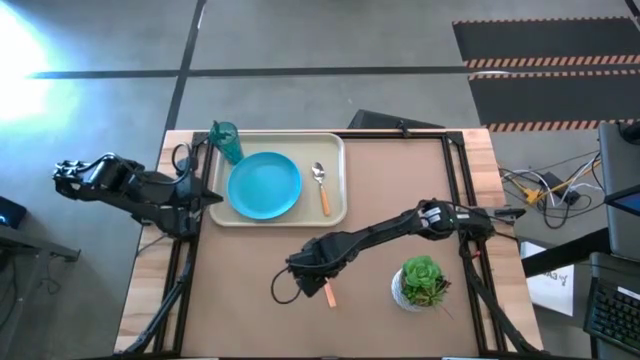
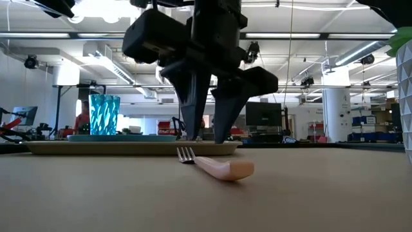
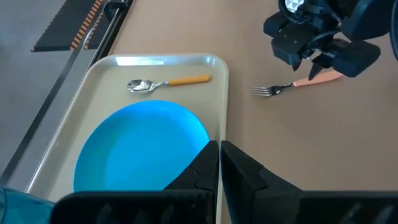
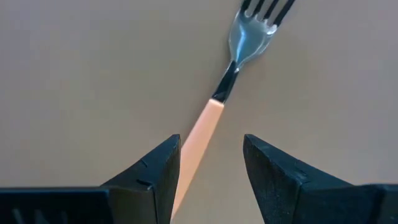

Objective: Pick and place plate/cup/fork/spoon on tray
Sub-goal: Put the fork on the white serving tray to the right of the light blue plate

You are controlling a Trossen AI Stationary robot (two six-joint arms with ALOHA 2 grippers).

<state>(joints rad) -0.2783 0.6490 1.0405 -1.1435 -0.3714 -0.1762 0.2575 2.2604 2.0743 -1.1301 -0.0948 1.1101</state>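
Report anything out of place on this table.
Only the fork stands out: it lies flat on the bare table, off the tray, where the plate, cup and spoon sit. The right tool is open above its handle. Nothing is spilled or damaged.

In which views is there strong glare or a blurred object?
High view: white glare burns out the floor's upper left corner. Low view: bright ceiling lights; the right gripper is a dark silhouette over the fork. Right wrist view: the fork's tines look soft.
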